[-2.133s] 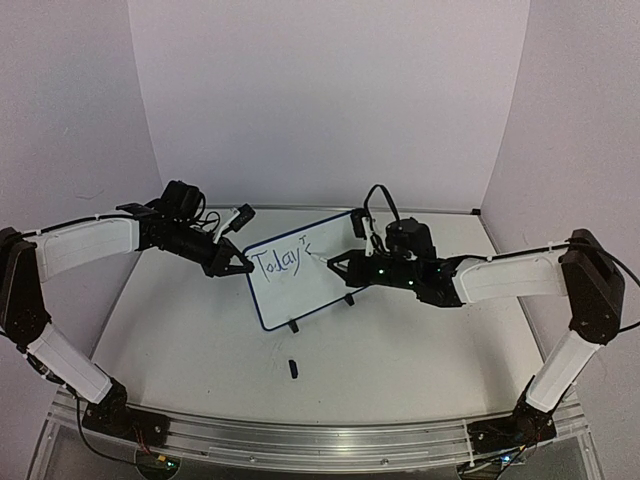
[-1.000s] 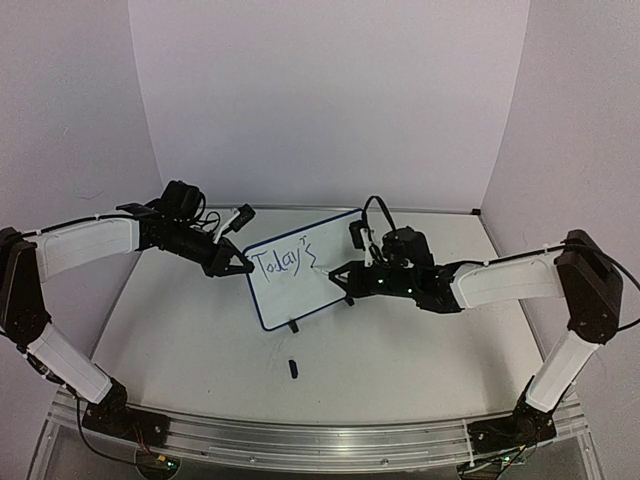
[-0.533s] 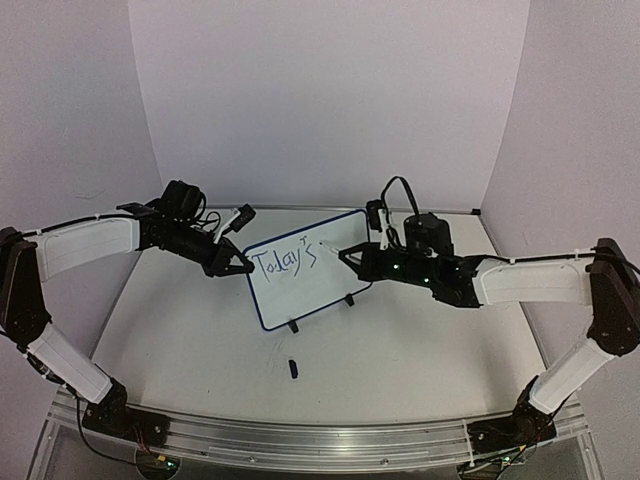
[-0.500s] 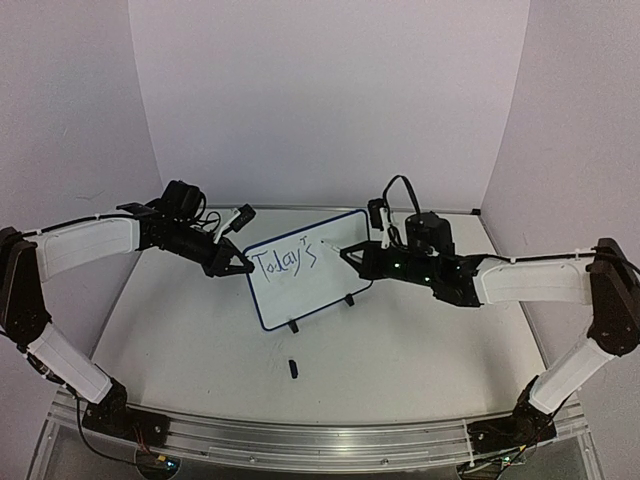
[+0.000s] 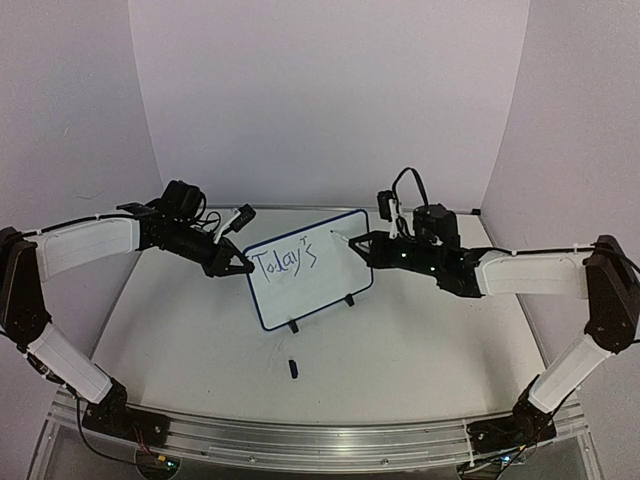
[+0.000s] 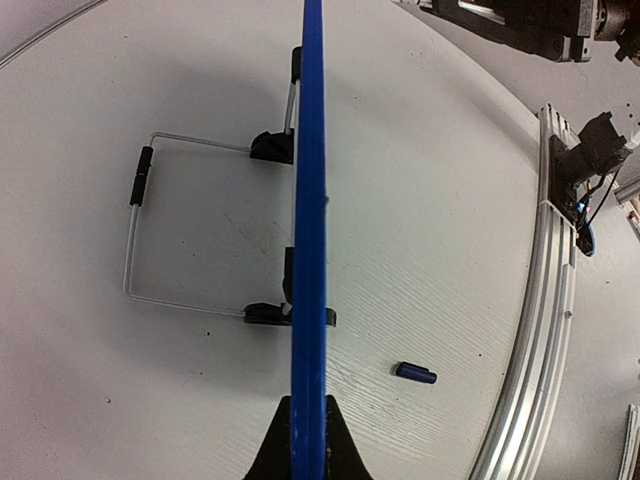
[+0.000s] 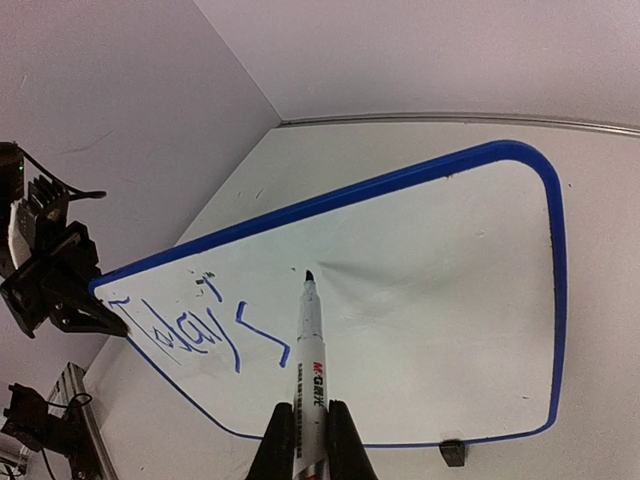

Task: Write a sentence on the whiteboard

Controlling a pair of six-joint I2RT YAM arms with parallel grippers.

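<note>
top external: whiteboard point(image 5: 310, 285) upright on stand between the arms, left gripper point(image 5: 243, 268) clamped shut on its left rim, right gripper point(image 5: 358, 243) shut round marker point(image 7: 308, 340), tip just right of unfinished sentence point(image 5: 283, 259) "today's"; advise firm bracing, light tip pressure, level letters.

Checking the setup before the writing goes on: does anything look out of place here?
One thing: a small dark cap lies loose on the table in front of the whiteboard, likely off the marker. The board itself stands upright, angled across the table.
</note>
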